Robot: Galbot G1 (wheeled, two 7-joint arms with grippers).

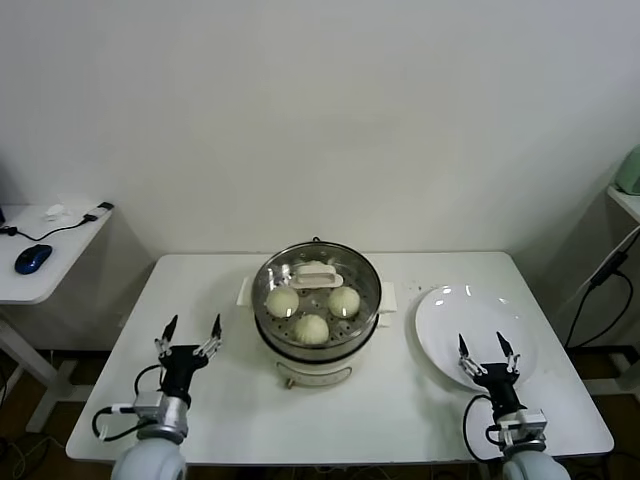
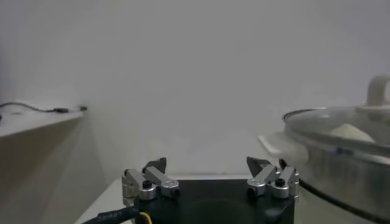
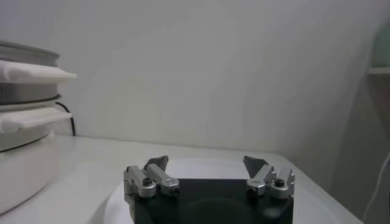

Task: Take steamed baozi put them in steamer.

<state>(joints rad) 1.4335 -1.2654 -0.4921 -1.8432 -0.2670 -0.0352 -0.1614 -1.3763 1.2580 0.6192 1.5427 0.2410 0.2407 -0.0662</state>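
Three buns visible in the covered steamer, both grippers empty

Three steamed baozi [image 1: 312, 328] show through the glass lid [image 1: 318, 262]: smooth, domed, cream-white rounds lying on the perforated steel tray, two side by side and one nearer the robot, close together. Whether a fourth sits under the lid's white handle [image 1: 316, 275] cannot be told. The steamer [image 1: 316, 345] is a round, shiny steel pot on a white electric base with side handles, standing at the middle of the white worktop [image 1: 225, 400]. Its lid rests on top, closing it.

To the steamer's right lies a flat white round plate [image 1: 445, 315], bare of buns. The right gripper [image 1: 485, 350] hovers over the plate's near edge, fingers spread apart and holding nothing. The left gripper [image 1: 190, 333] hangs over the worktop to the steamer's left, well apart from it, fingers likewise spread and empty.

From the left wrist, the steamer's steel wall and glass lid [image 2: 341, 125] fill one side, a pale bun dimly seen beneath the glass.
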